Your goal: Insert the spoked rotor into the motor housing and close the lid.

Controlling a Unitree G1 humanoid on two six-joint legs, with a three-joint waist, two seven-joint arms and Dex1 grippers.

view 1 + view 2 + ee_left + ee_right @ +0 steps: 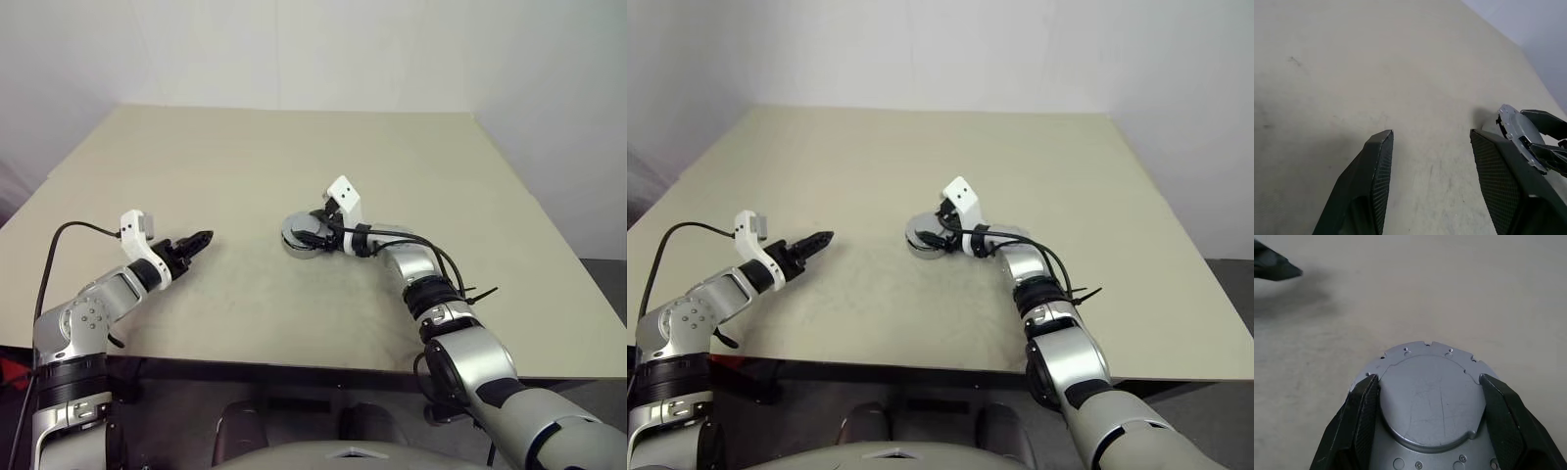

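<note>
Table [294, 323]: I see a beige top, bare around the work.
Motor housing [299, 235]: sits mid-table, silver lid [1430, 401] on top.
Right gripper [1427, 396]: my fingers flank the lid, one each side; contact I cannot tell.
Left gripper [201, 240]: well apart, fingers moderately spread, holding nothing.

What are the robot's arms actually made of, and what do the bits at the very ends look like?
Both arms are glossy silver shells with black joints. A white block sits on each wrist, and loose black cables run along the forearms; cable ties stick out on the right one. The left end effector and right end effector each carry two tapered black fingers with finely cross-hatched pads.
</note>
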